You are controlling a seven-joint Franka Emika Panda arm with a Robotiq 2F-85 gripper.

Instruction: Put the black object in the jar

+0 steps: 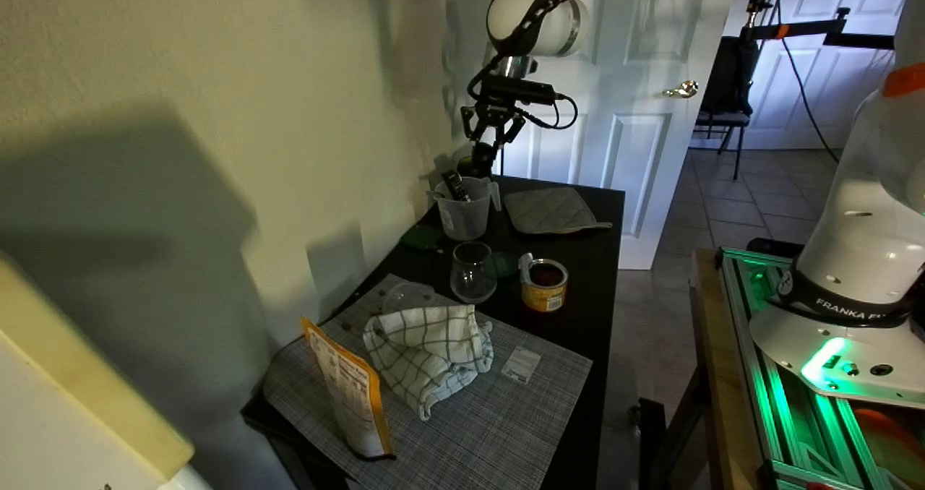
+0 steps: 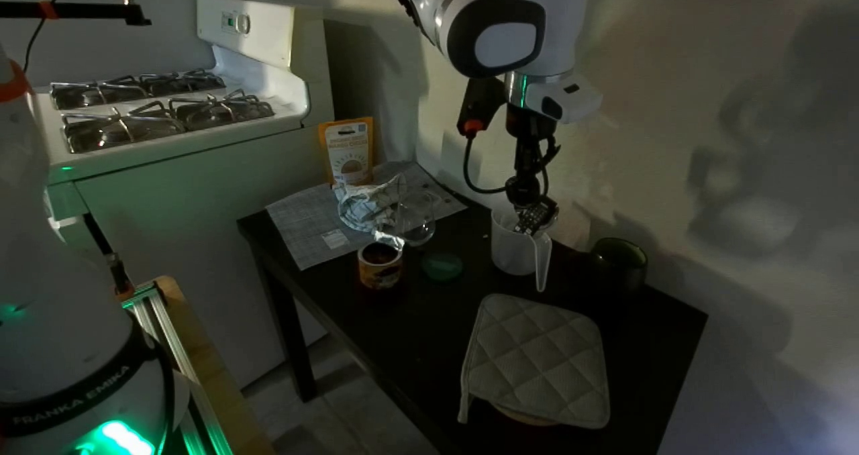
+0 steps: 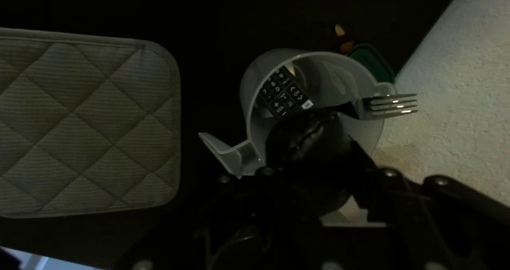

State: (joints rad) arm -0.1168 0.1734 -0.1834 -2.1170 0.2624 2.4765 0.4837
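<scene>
The black object [image 3: 306, 136] is a dark, rounded, shiny lump held in my gripper [image 3: 314, 176], whose two fingers close on its sides. The black object also shows in both exterior views [image 1: 483, 153] [image 2: 523, 191], hanging below the gripper [image 1: 493, 137] [image 2: 530, 168]. It is above the table, near the clear measuring cup's rim. The jar, a clear plastic measuring cup, stands upright on the table under the gripper. It also shows in an exterior view [image 2: 416, 221] and in the wrist view.
The measuring cup [image 2: 513, 250] holds a remote [image 3: 285, 92] and a fork [image 3: 392, 106]. A dark green vessel [image 2: 621, 264] stands by the wall. A grey pot holder [image 2: 543, 361], an open can [image 2: 380, 267], a cloth [image 1: 426, 353] and a pouch [image 1: 350, 389] lie or stand around.
</scene>
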